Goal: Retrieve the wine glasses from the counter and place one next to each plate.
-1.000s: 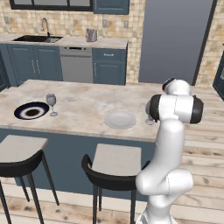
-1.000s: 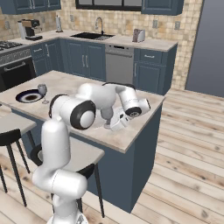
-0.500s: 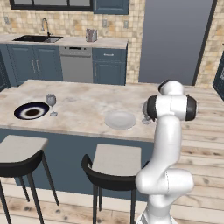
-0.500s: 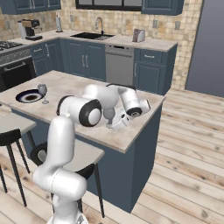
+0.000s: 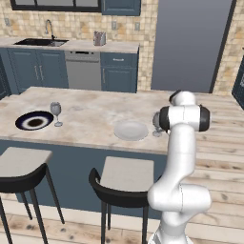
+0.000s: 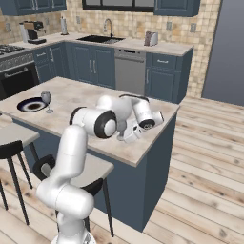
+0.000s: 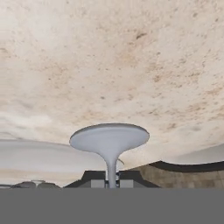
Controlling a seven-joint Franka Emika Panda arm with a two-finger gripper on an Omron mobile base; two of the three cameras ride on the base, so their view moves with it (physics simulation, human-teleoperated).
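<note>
A home kitchen, rendered: navy cabinets (image 5: 119, 71) under a marble countertop (image 5: 71, 45) with sink and faucet (image 5: 49, 29), tan tile backsplash (image 6: 181, 28), dishwasher (image 5: 83, 70), stove (image 6: 14, 71), coffee maker (image 6: 29, 32). An island (image 5: 90, 119) with stools (image 5: 126, 183) stands on plank flooring (image 6: 200, 157).

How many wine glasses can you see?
2. One wine glass stands on the island beside the dark plate. The other wine glass is beside the pale plate, its stem pinched between the robot's fingers. More could be hidden behind the arm.
</note>
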